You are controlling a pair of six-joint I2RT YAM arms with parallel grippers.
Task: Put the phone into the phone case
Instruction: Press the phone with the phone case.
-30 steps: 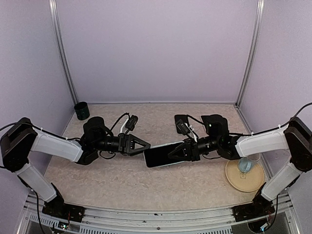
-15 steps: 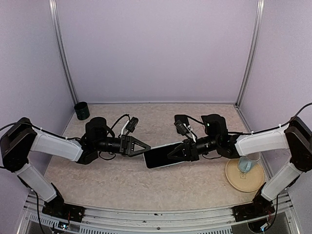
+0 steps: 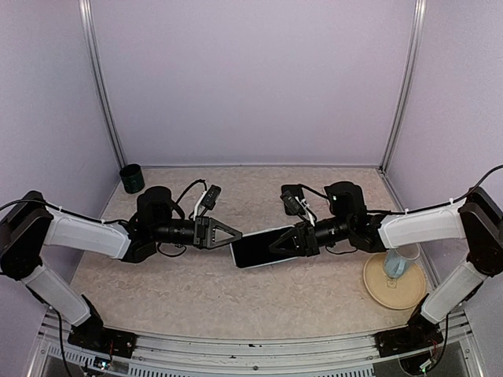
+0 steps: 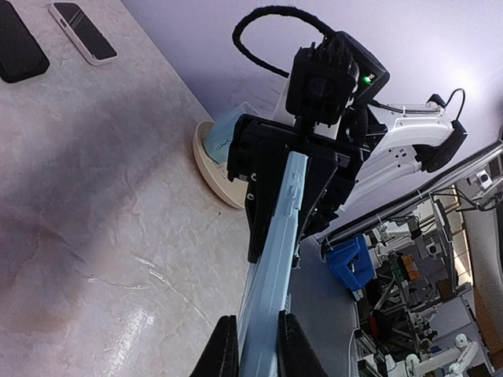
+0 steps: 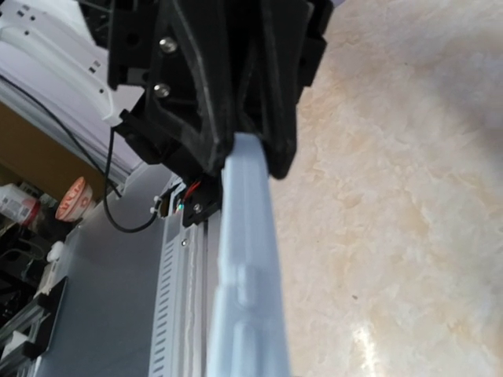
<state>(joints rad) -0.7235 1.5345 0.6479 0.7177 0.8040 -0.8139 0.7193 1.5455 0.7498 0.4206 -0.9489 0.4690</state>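
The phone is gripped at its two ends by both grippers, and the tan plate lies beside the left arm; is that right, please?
Not quite: the top external view shows the plate beside the right arm. The left gripper and right gripper do grip the phone at its ends.

A dark-screened phone [image 3: 255, 250] with a pale blue edge is pinched between the left claw [image 3: 233, 234] and the right claw [image 3: 277, 245].
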